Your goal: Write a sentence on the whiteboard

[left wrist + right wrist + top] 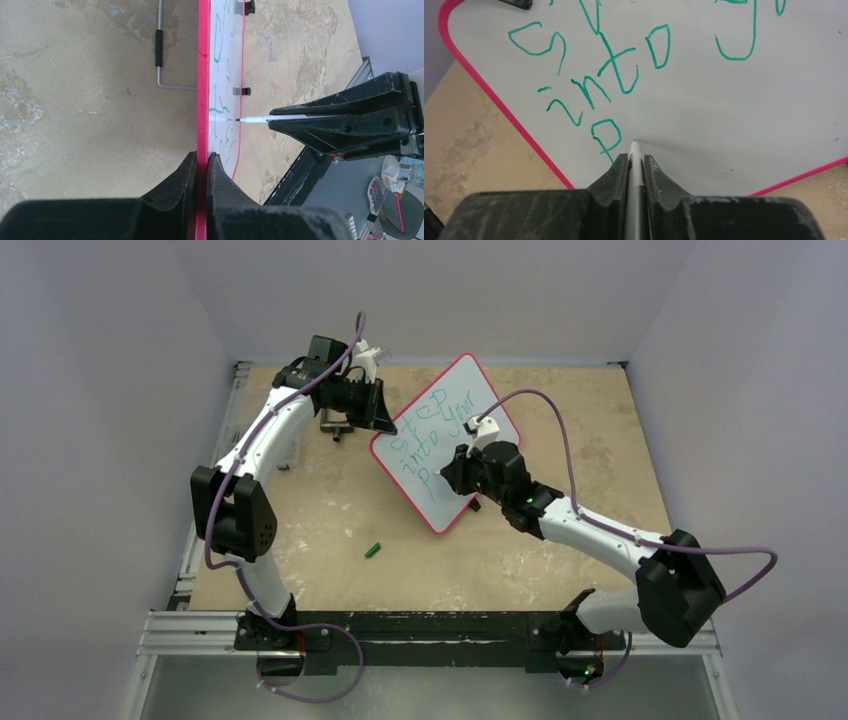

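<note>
1. Right gripper (635,160) squeezes the marker (634,150), tip just beside the green "p".
2. Left gripper (201,161) pinches the whiteboard (462,375) by its red rim, near the table's (580,440) far edge.
3. I think the sentence (616,72) needs "ower" next.

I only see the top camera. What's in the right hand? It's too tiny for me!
Observer: A thin white marker, pinched in the right hand, its tip just right of the green p.
Kid: Is the tip touching?
Observer: From the left wrist camera it looks just short of the whiteboard.
Kid: Is the left hand gripping the board?
Observer: Yes, the left hand is shut on its red rim.
</note>
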